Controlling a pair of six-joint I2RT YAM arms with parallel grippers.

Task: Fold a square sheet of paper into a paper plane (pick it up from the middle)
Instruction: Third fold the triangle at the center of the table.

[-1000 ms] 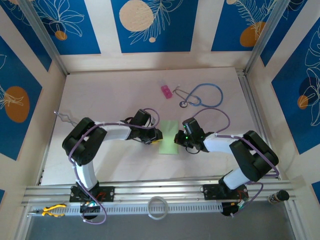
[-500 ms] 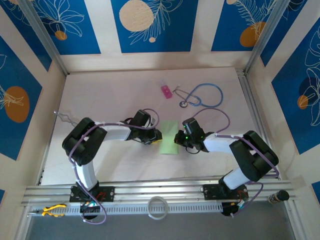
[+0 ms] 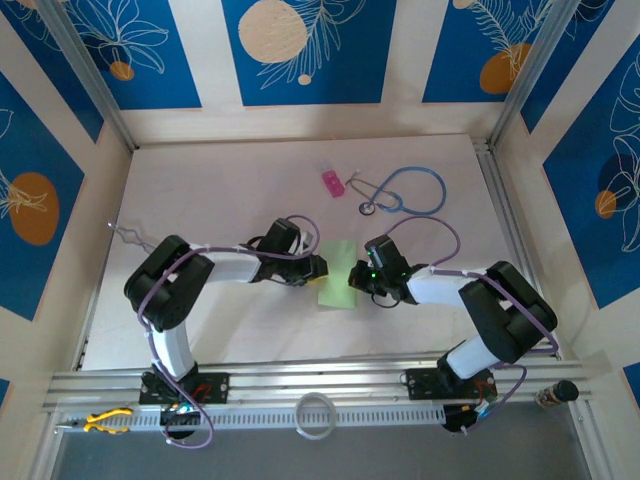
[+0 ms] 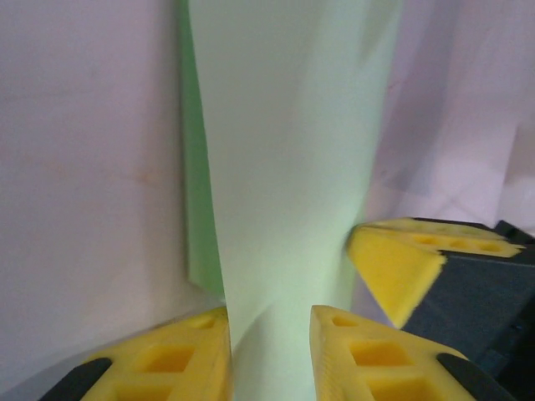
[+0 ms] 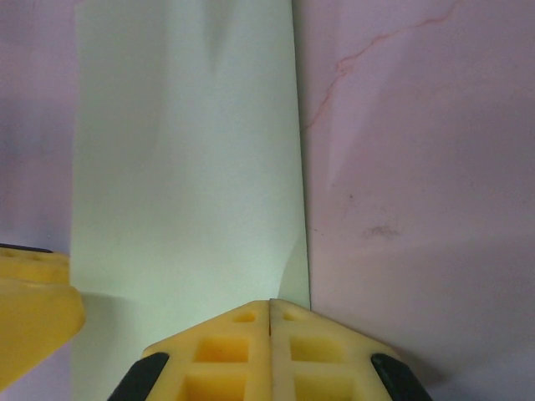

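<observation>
The left gripper [image 3: 316, 268] is seen just left of centre in the overhead view, its jaws held narrowly apart. At the bottom of its wrist view, the near edge of the square sheet of paper [image 3: 337, 274] is seen rising through that gap, though whether it is actually pinched cannot be told.

The sheet lies at the centre of the table [image 3: 200, 200], between the two grippers and well below the pink block [image 3: 332, 181] and the stethoscope [image 3: 405, 190] at upper centre. It is seen as a pale, matte, light-green oblong, taller than wide. A darker green under-layer is exposed along its left side, so one fold is judged to be made.

It is expected to be very light and limp, easily creased, and readily slid across the smooth table. Hold is best taken at an edge, with the opposite side pinned down.

The right gripper [image 3: 356, 276], just right of centre, is fully closed. Its tips are set on the sheet's right edge at the bottom of its wrist view.
</observation>
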